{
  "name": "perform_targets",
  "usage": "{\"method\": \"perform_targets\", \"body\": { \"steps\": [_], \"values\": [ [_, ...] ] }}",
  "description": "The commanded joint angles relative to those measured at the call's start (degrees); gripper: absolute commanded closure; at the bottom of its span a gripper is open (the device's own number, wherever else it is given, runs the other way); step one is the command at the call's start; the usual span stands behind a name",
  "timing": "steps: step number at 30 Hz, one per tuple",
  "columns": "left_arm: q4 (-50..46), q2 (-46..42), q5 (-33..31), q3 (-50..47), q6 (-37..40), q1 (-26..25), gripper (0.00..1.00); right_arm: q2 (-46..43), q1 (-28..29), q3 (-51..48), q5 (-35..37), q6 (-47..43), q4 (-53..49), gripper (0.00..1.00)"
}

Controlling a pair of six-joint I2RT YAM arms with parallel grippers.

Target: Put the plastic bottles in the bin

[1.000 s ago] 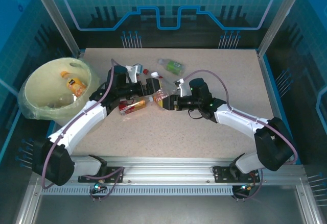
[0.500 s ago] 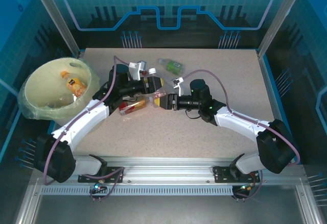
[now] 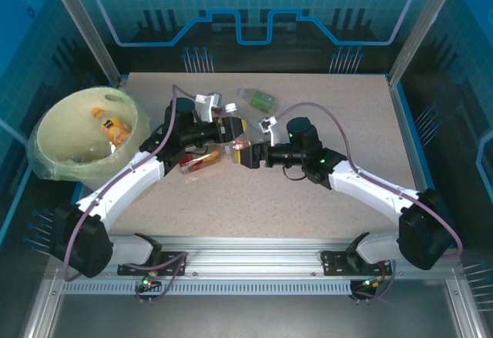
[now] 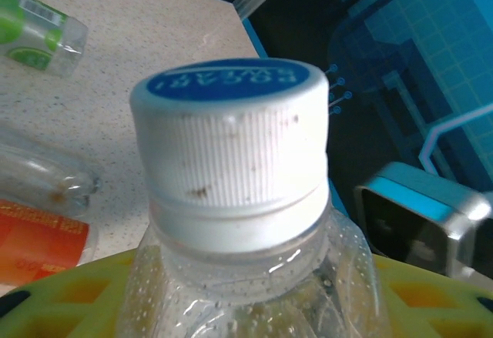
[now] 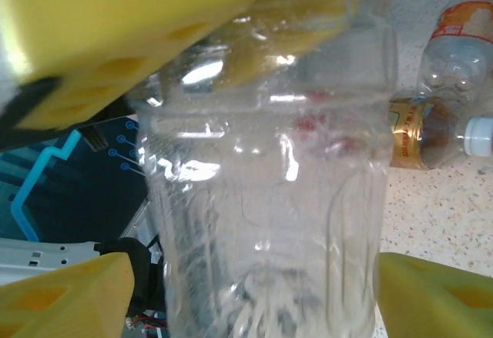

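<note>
1. Left pincer [image 3: 228, 128] and right pincer [image 3: 251, 154] meet over the middle of the worktop [image 3: 269, 209] in the top view. The left is closed on a clear bottle [image 3: 240, 144] and the right is opening around one; it looks to me like one bottle shared between them. The bin [image 3: 69, 122] stands at the left edge, well apart from that bottle, and an orange-labelled bottle [image 3: 112, 127] lies inside it. A green-labelled bottle [image 3: 259, 98] lies toward the far side. A red-labelled bottle [image 3: 200, 161] lies just beside the left arm on the worktop.
2. From the left wrist, yellow fingers [image 4: 54, 303] pinch the bottle's shoulders under a white cap [image 4: 231, 145] with a blue top. The green-labelled bottle shows at upper left, on the worktop.
3. From the right wrist, yellow fingers [image 5: 65, 292] stand open on either side of the clear body. The big yellow block at upper left I take for the other pincer's finger. A brown-labelled bottle [image 5: 420, 134] with a white cap lies on the worktop at right, with another bottle just beyond it.
4. My reading is that the job is partly done. At least one bottle is binned, one is in hand away from the bin, and several remain on the worktop.
</note>
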Motion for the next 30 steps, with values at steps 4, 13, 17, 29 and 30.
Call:
{"method": "perform_targets", "body": {
  "steps": [4, 13, 17, 29, 30],
  "values": [
    [-5.51, -4.44, -9.72, 1.06, 3.62, -0.23, 0.45, -6.32, 0.45, 3.49, 15.11, -9.69, -14.99, 0.00],
    [-16.14, -10.67, -24.82, 6.73, 11.00, -0.15, 0.49, -13.27, 0.06, 3.17, 35.21, -10.91, -20.60, 0.00],
    [-20.81, -12.77, -32.13, 10.16, 15.40, -0.15, 0.50, -16.59, -0.07, 0.62, 37.90, -11.65, -18.98, 0.00],
    [-24.37, -15.27, -57.26, 19.55, 30.01, 0.69, 0.50, -22.24, -0.12, -2.65, 40.60, -13.11, -18.24, 0.00],
    [-23.98, -15.37, -59.07, 19.91, 30.75, 1.14, 0.51, -22.63, -0.16, -3.11, 40.82, -13.00, -17.84, 0.00]
  ]
}}
